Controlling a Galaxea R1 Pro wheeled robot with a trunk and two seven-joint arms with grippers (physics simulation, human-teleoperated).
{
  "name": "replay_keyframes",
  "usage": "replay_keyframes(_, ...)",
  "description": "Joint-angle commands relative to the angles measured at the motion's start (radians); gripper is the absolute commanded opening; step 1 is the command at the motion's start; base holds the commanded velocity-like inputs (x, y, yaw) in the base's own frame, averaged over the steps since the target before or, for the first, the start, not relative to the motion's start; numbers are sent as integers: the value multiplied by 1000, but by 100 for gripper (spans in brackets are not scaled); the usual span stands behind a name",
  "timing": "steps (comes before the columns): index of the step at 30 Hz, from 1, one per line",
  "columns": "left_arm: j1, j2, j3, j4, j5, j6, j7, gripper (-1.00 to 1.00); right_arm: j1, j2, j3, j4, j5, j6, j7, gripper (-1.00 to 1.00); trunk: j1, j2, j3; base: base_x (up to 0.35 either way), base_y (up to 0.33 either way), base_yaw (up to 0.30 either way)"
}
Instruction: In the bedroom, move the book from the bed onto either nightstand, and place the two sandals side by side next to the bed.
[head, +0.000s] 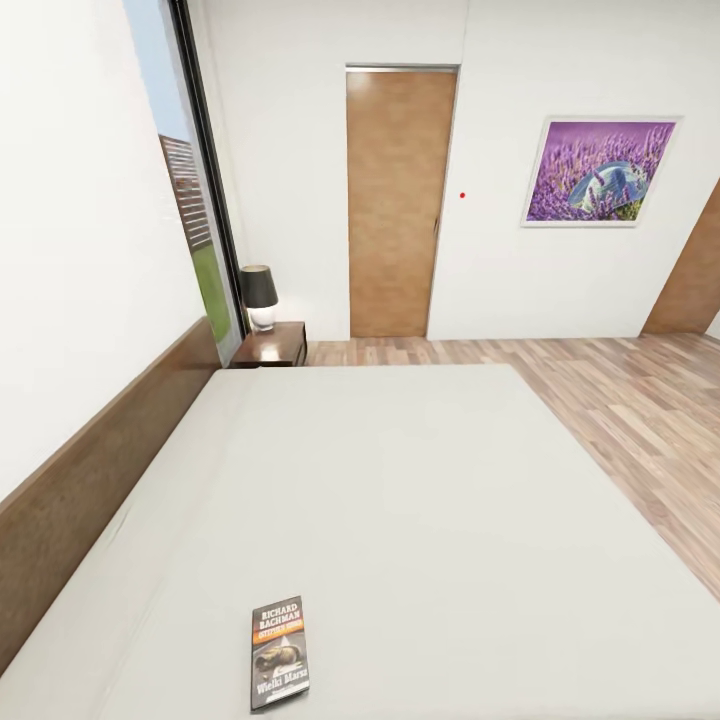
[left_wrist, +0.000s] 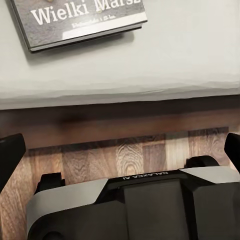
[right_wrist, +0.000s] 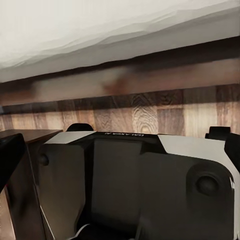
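Note:
The book (head: 277, 652), dark grey with white "Richard Bachman" lettering and an orange band, lies flat on the bed (head: 400, 500) near its close edge. The left wrist view shows the book's lower part (left_wrist: 75, 20) on the mattress. Beyond it are the bed's brown frame (left_wrist: 120, 120) and the wood floor. My left gripper (left_wrist: 120, 150) is open over the floor beside the bed, apart from the book. My right gripper (right_wrist: 120, 150) is open too, low beside the bed frame (right_wrist: 150, 80). The nightstand (head: 275, 345) stands at the bed's far corner. The sandals are out of view.
A lamp (head: 258, 295) with a dark shade sits on the nightstand, beside a tall window (head: 190, 200). A brown door (head: 398, 200) and a purple picture (head: 598, 172) are on the far wall. Wood floor (head: 620, 400) runs along the bed's right side.

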Motion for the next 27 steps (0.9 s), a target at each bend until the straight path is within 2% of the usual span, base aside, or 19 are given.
replay_keyframes(1, -1, 0, -8, 2, 11, -4, -3, 100, -1, 0, -9, 0, 6, 6, 4, 100, 0, -2, -2, 0, 0, 0)
replay_keyframes(27, -1, 0, -8, 2, 10, -4, -3, 100, -1, 0, -9, 0, 9, 6, 3, 100, 0, -2, -37, 0, 0, 0)
